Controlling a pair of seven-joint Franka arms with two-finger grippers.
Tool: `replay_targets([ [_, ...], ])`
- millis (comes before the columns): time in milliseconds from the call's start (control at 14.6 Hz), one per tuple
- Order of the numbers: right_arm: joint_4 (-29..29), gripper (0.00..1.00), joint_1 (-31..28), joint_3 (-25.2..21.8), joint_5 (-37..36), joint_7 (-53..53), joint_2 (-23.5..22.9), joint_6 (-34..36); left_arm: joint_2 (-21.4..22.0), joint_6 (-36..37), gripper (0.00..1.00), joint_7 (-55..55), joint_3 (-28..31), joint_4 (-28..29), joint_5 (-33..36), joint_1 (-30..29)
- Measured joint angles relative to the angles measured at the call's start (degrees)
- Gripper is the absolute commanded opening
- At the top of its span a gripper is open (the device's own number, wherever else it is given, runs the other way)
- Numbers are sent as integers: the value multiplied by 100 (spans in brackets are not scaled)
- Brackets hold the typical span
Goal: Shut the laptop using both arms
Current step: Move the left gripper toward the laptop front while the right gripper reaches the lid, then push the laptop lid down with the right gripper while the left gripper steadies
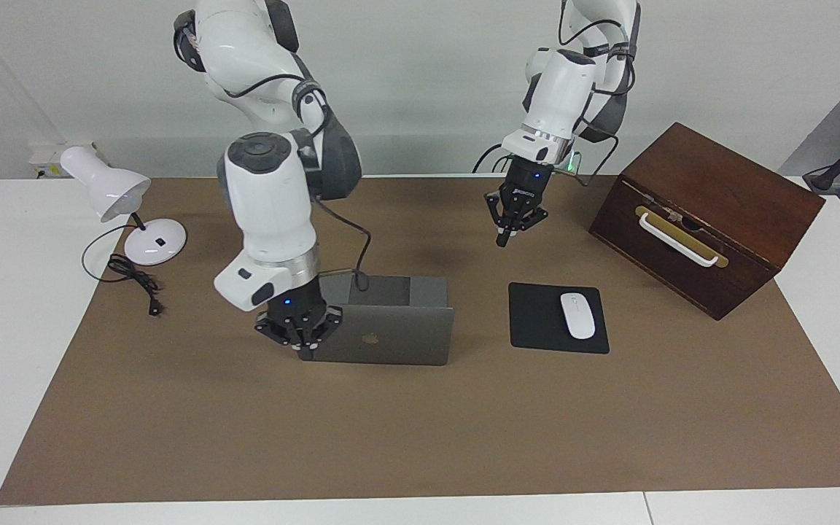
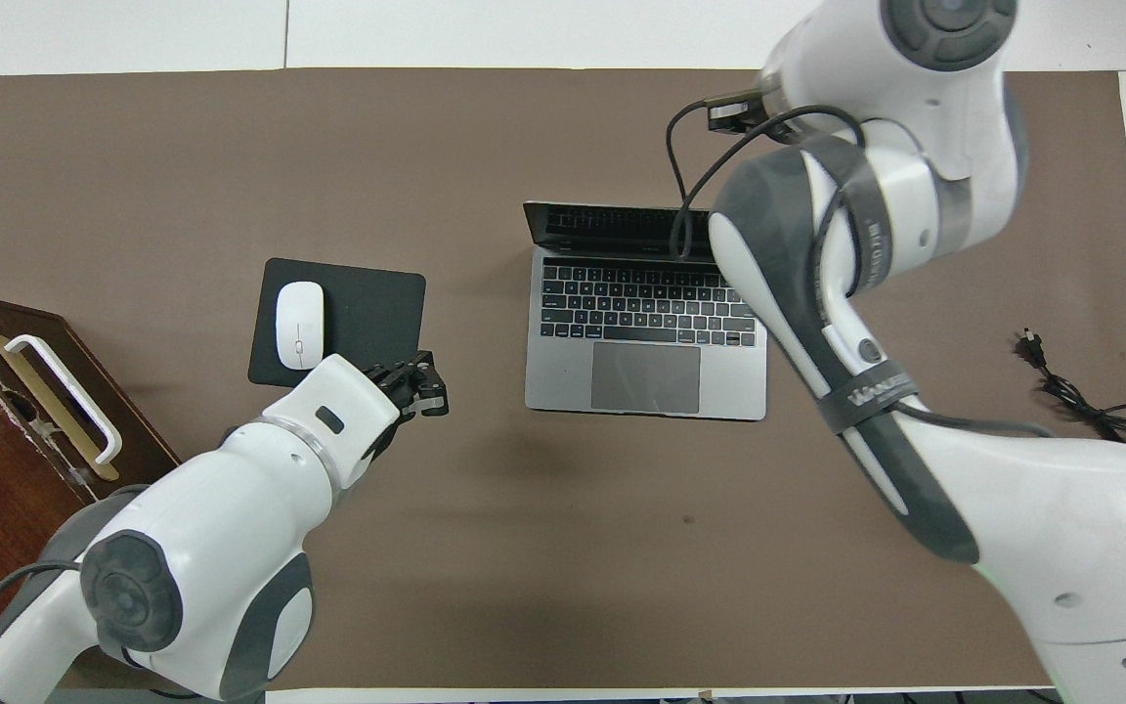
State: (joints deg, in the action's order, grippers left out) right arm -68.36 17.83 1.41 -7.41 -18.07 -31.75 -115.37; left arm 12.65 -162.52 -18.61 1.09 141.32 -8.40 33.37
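The silver-grey laptop (image 1: 391,337) stands open on the brown mat, its lid with the apple logo leaning back away from the keyboard (image 2: 643,311). My right gripper (image 1: 297,332) is in the air behind the lid's top corner toward the right arm's end of the table and does not touch it. In the overhead view the right arm hides that gripper. My left gripper (image 1: 509,226) is shut and empty in the air over bare mat, beside the mouse pad's corner. It also shows in the overhead view (image 2: 423,387).
A black mouse pad (image 1: 537,321) with a white mouse (image 1: 577,315) lies beside the laptop. A dark wooden box (image 1: 708,219) with a white handle stands at the left arm's end. A white desk lamp (image 1: 110,191) and its cable (image 1: 135,281) are at the right arm's end.
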Motion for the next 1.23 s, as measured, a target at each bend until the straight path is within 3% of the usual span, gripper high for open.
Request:
replay_targets([
  [341,15,0,651,1,-354,-898,-5,77,-746,-1003,0,-7,3,57,0,447],
  [546,23,0,632,-39,-355,-943,-5,76,-1082,-1428,0,-5,2,57,0,642],
  [956,23,0,593,-48,-355,-943,-20,76,-1307,-1678,0,365,12,86,1,779],
  [1229,13,0,571,-50,-355,-944,-33,61,-1852,-2481,0,482,13,161,1,924],
])
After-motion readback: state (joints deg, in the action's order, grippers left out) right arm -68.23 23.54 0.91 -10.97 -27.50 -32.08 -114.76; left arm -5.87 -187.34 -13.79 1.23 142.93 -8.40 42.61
